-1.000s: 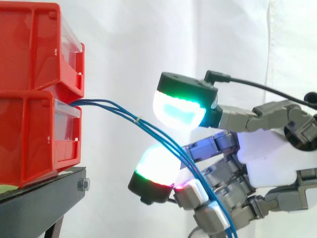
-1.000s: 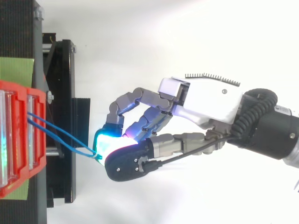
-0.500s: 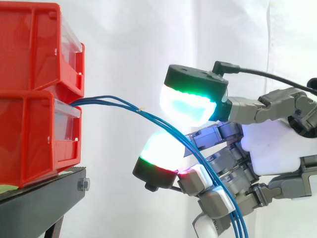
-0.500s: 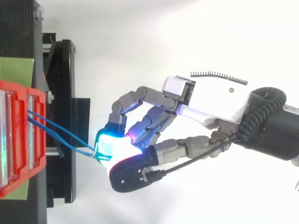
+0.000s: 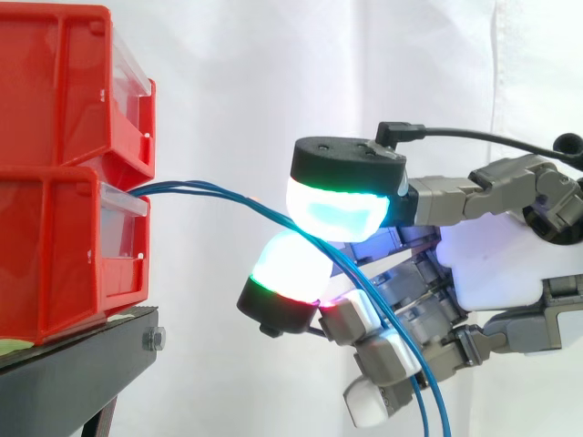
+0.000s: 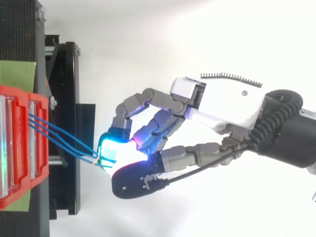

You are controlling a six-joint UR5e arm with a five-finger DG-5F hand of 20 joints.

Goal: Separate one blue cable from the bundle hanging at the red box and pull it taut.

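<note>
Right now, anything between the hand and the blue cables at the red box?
Nothing visible. The hand has its fingers pinched on the blue cables, which run free through open air from the red box.

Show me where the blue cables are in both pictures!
Side view: the blue cables leave the red bins at left, then arc right and down through the hand.
Top view: the blue cables run from the red bins at left, down-right to the hand's fingertips.
Shared landmark: the red bins.
</note>
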